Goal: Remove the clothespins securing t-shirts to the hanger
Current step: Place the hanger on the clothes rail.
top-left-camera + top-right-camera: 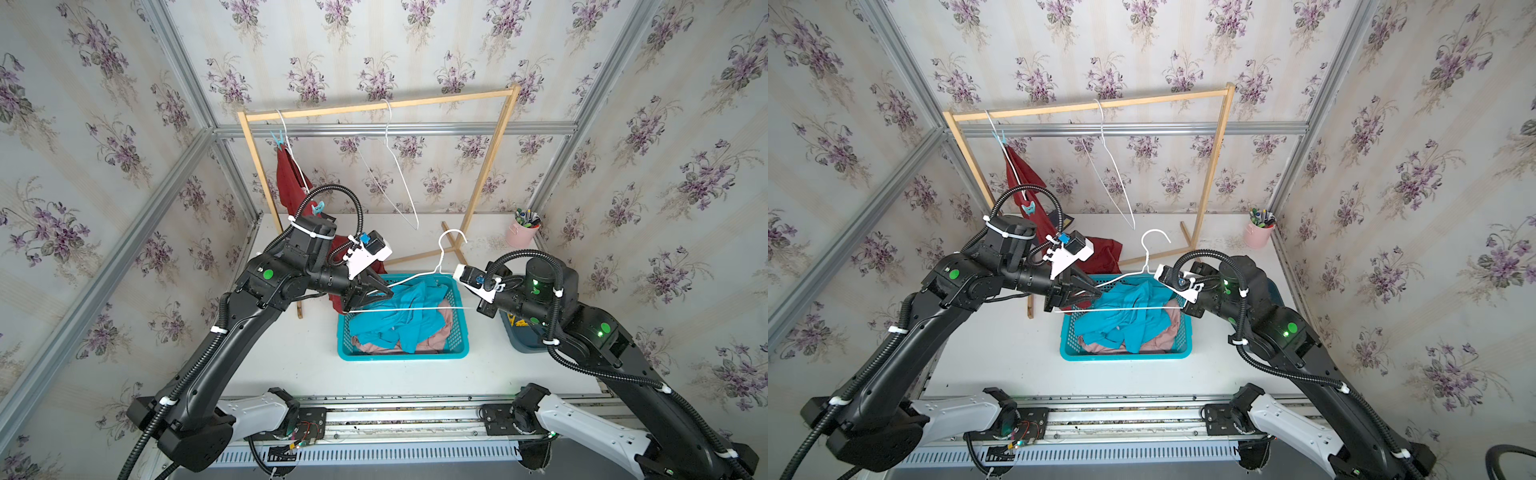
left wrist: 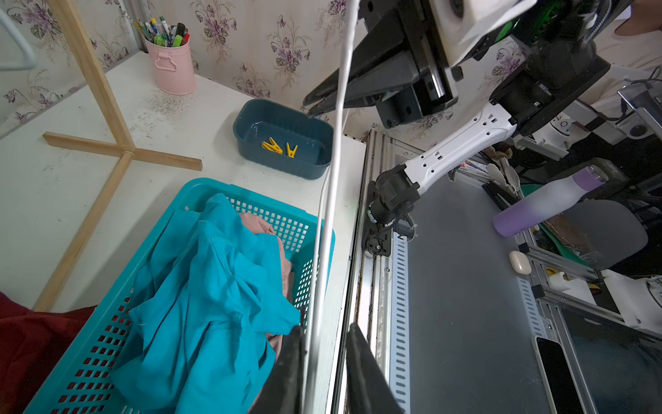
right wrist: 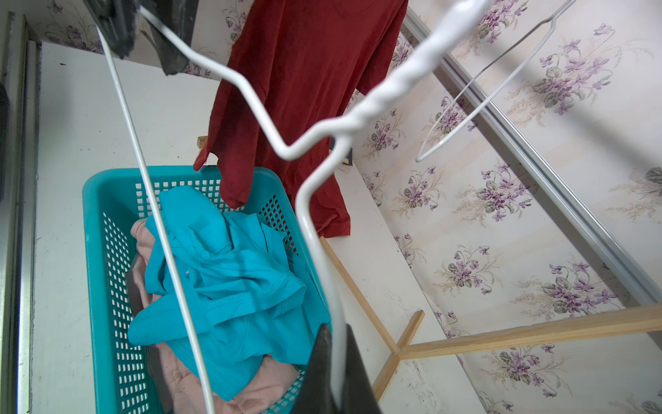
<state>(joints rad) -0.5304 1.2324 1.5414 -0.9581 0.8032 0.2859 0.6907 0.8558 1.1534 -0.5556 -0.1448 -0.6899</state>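
A bare white wire hanger (image 1: 407, 309) (image 1: 1125, 309) hangs level over the teal basket (image 1: 403, 355). My right gripper (image 3: 336, 328) is shut on its right end. My left gripper (image 2: 324, 328) (image 1: 384, 289) straddles its left end; the wire (image 2: 331, 200) lies against one finger, with a gap to the other. The dark red t-shirt (image 1: 289, 183) hangs on the rack's left hanger under two light blue clothespins (image 1: 279, 138) (image 1: 318, 208). The turquoise t-shirt (image 1: 399, 320) lies on the pink one (image 1: 440, 332) in the basket. Yellow clothespins (image 2: 276, 146) lie in the bin.
The wooden rack (image 1: 374, 106) stands at the back and carries an empty wire hanger (image 1: 399, 174). A dark blue bin (image 2: 250, 118) sits right of the basket, under my right arm. A pink cup of pens (image 1: 521, 232) stands in the back right corner.
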